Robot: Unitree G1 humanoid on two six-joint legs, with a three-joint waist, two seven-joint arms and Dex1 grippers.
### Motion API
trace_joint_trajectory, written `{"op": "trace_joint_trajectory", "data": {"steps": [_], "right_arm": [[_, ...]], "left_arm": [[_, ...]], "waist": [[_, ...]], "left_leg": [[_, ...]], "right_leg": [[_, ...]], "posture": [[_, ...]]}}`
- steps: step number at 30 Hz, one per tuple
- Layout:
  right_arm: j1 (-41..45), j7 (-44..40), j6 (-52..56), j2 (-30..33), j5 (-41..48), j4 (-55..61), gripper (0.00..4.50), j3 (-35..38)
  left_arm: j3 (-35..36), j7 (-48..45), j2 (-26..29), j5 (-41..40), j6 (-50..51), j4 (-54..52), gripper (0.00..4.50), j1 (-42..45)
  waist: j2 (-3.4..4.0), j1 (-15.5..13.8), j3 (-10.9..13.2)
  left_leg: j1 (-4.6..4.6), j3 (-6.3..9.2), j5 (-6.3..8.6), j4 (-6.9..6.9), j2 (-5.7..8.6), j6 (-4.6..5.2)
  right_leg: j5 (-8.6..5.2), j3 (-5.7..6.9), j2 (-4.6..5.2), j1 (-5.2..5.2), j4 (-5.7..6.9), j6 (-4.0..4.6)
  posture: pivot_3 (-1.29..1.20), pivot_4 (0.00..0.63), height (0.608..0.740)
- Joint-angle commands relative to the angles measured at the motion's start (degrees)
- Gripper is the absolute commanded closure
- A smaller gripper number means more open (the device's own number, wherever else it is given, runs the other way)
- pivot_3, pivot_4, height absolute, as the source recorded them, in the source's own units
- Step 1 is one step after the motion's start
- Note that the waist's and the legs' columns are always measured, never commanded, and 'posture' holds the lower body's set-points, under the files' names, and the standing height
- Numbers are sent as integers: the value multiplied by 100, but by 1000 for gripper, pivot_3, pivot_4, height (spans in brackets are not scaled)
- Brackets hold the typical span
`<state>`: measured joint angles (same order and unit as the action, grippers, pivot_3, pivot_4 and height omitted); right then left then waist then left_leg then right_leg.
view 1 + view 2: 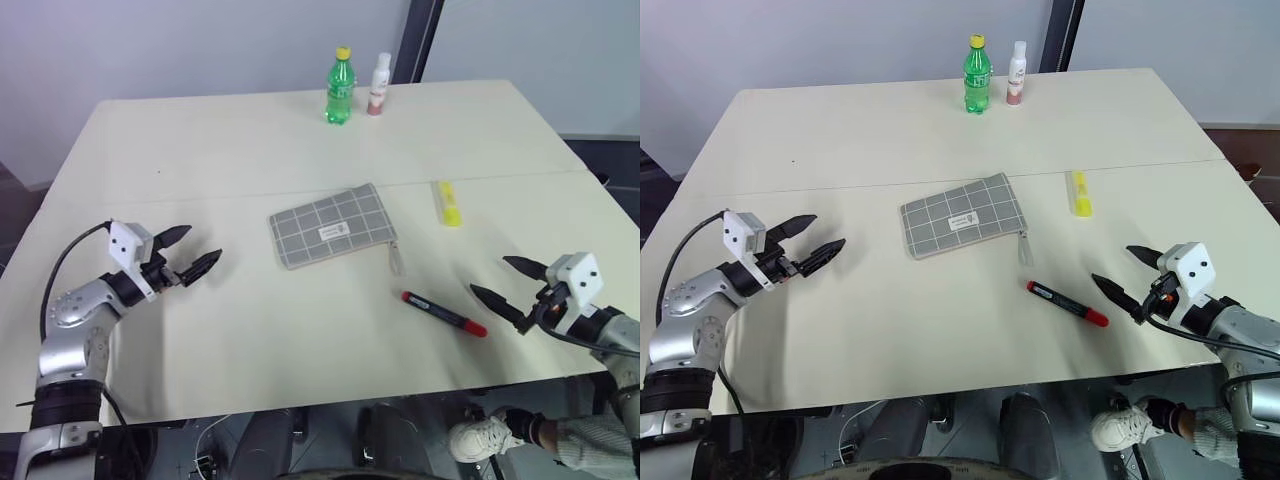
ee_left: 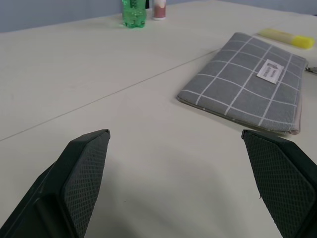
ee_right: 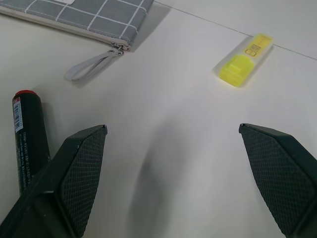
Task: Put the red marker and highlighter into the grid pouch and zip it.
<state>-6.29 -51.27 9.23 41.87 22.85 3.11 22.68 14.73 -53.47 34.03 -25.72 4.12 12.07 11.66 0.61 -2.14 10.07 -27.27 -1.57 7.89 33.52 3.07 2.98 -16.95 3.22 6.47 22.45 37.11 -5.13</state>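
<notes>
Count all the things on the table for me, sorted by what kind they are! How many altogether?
Pens: 2, the red marker and the yellow highlighter
Bottles: 2, the green bottle and the small white bottle
Pouches: 1, the grey grid pouch
Total: 5

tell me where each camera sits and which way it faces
Left and right eye views: on the head, looking forward and down over the table; both arms show, with left hand and right hand open.
Left wrist view: along the left fingers at the grid pouch.
Right wrist view: along the right fingers at the red marker and highlighter.
Shared: both wrist views catch the pouch.
</notes>
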Motion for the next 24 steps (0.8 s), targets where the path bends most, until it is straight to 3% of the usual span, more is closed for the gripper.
{"op": "trace_joint_trajectory", "data": {"steps": [1, 24], "right_arm": [[53, -1, -113, 30, 30, 85, 69, 65], [98, 72, -58, 26, 32, 130, 69, 49]], "left_arm": [[32, -10, 2, 20, -172, -171, 0, 55], [-13, -584, 50, 241, -1059, 230, 0, 167]], "waist": [[0, 0, 0], [0, 1, 0]], "left_leg": [[0, 0, 0, 0, 0, 0], [2, -7, 0, -6, 0, 0]], "right_leg": [[0, 0, 0, 0, 0, 0], [0, 2, 7, 3, -1, 0]], "posture": [[0, 150, 740], [0, 150, 740]]}}
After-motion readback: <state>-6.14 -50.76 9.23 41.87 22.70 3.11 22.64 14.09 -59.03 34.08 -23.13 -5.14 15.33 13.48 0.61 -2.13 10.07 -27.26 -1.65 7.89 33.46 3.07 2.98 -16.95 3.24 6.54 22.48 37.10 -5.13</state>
